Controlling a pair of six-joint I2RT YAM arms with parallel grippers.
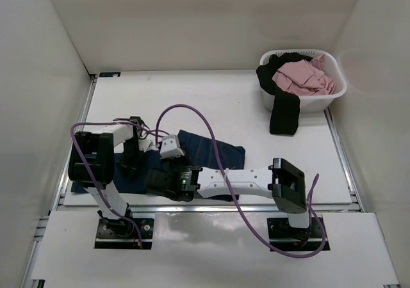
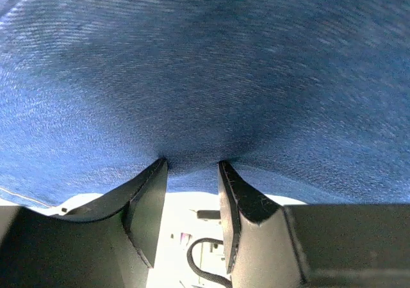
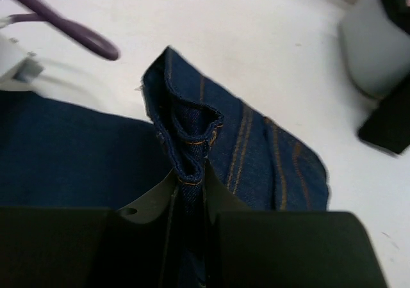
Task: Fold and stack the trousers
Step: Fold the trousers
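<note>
While both grippers clamp denim, treat the fold as under way, not finished. Nearest you, the right gripper (image 3: 190,180) is closed on a bunched hem of the trousers (image 1: 225,152). The left gripper (image 2: 192,165) nips a lifted span of the same cloth at its fingertips. The jeans lie rumpled at the near left of the table (image 1: 211,96), partly under both arms, so their outline and any creases are hidden. Far right, the laundry basket (image 1: 318,102) holds a pink garment (image 1: 298,77) and a black garment (image 1: 285,112). No stack is visible.

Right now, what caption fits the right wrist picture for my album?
The right gripper pinches a bunched edge of the blue jeans lying on the white table.
</note>
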